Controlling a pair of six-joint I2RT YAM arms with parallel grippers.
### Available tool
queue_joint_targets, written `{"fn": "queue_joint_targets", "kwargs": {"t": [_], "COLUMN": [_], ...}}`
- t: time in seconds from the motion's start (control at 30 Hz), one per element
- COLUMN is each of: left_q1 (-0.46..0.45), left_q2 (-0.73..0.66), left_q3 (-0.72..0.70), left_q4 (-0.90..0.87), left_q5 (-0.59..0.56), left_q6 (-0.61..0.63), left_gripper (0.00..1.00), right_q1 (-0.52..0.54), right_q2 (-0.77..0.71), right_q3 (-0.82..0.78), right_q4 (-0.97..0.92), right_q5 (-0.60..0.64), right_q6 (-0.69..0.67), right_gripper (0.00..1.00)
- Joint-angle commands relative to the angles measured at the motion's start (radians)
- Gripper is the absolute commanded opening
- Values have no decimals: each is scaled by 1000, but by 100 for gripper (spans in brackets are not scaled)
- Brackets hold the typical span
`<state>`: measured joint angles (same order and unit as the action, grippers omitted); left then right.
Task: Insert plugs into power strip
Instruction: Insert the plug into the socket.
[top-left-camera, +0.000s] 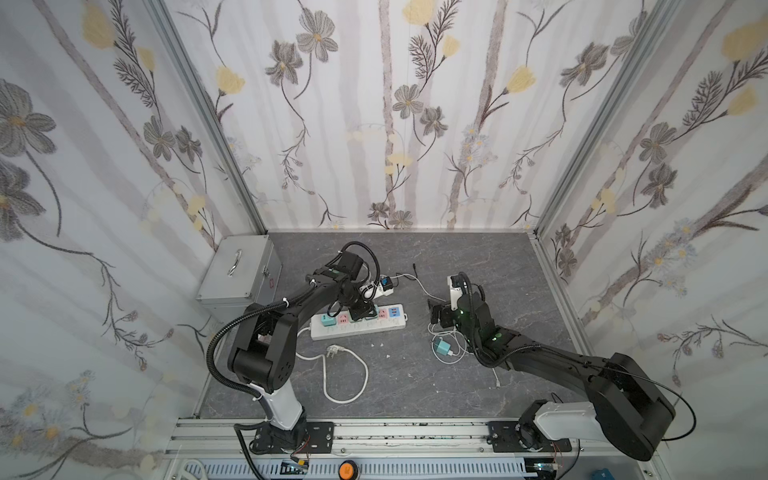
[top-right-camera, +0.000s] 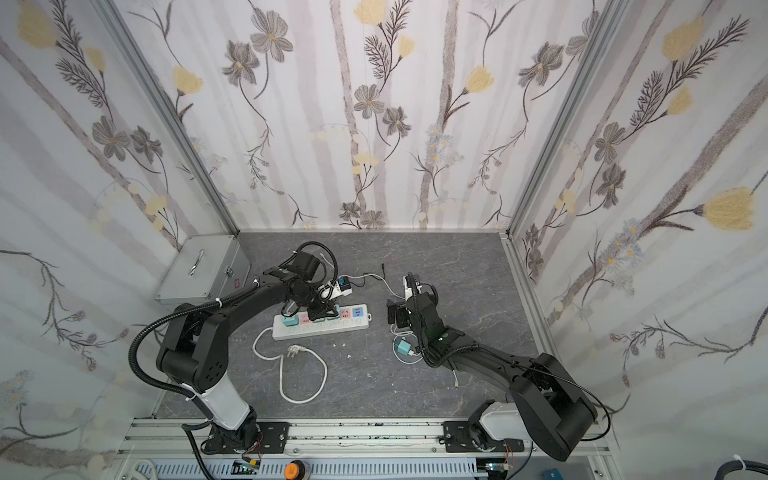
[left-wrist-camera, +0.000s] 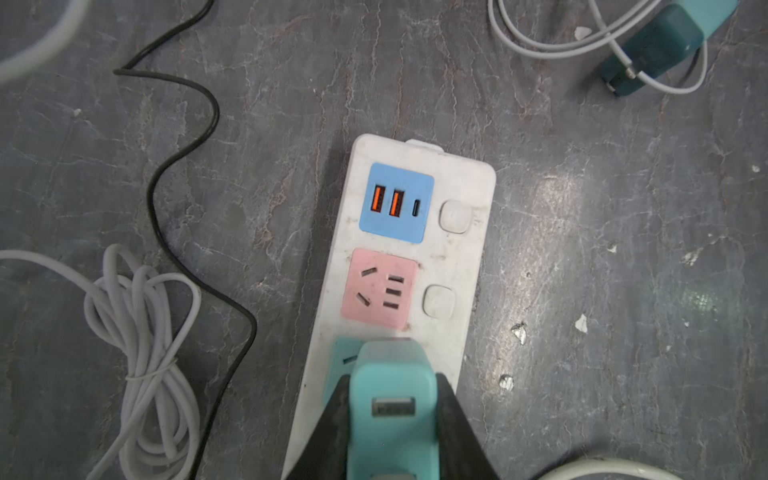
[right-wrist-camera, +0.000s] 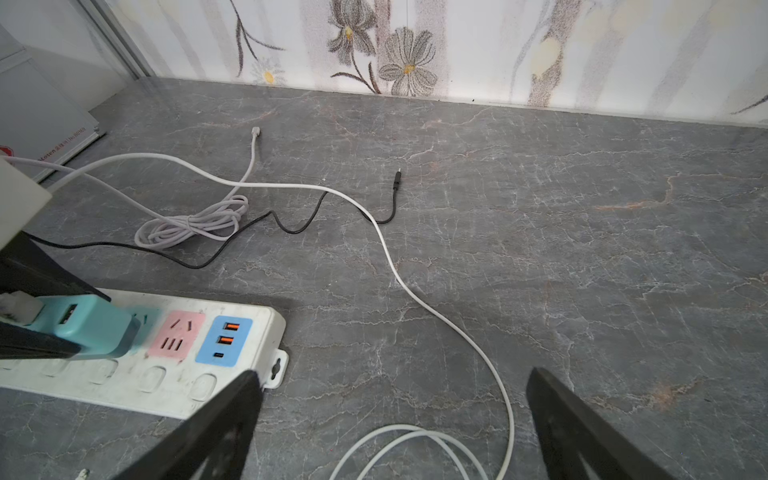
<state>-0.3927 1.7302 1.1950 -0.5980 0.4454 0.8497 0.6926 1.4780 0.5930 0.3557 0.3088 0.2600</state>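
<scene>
A mint plug (left-wrist-camera: 392, 411) stands on the teal socket (left-wrist-camera: 338, 357) of the power strip (left-wrist-camera: 457, 266), beside the pink socket (left-wrist-camera: 379, 289), pinched by the left hand (left-wrist-camera: 392, 378). The strip lies left of centre in both top views; the right hand (right-wrist-camera: 394, 374) hangs spread and empty to its right.

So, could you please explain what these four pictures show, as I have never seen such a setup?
A left arm and a right arm, both black, stand at a grey table, each ending in a two-fingered hand. Two pictures look down from overhead, nearly alike; the other two come from a camera on each wrist. The left hand is shut on a teal plug, holding it at the teal socket of the white power strip; I cannot tell if it is fully in. The right hand is open and empty. Also on the table: a second plug, loose cables, the strip's white cord and a grey metal box.
</scene>
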Motion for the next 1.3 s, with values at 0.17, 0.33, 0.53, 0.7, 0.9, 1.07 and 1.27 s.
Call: {"fn": "queue_joint_targets", "kwargs": {"t": [0.17,0.33,0.53,0.7,0.9,1.07,1.27], "left_q1": [9,12,20,20,23,34,44], "left_q2": [-3,-1,4,12,23,25,14], "left_q3": [-15,8,21,-5,-64,-85,-102], "left_q4": [-1,-16,-44,-28,29,54,86], "left_q5": [-61,-64,-50,-28,-56,-48,-27], "left_q6": [36,51,61,43,25,22,20], "left_gripper": [0,0,0,0,0,0,0], "right_q1": [-1,-1,-1,-1,9,21,58], "right_q2": [-1,2,-1,1,61,201,348], "right_q3": [11,13,13,16,117,272,420], "right_q4": [-2,-4,-5,5,-34,-108,-137], "right_q5": [-21,-27,-45,-98,-431,-596,-617], "right_q6": [1,1,-1,-15,-69,2,86], "right_gripper": [99,99,99,99,94,81,43]}}
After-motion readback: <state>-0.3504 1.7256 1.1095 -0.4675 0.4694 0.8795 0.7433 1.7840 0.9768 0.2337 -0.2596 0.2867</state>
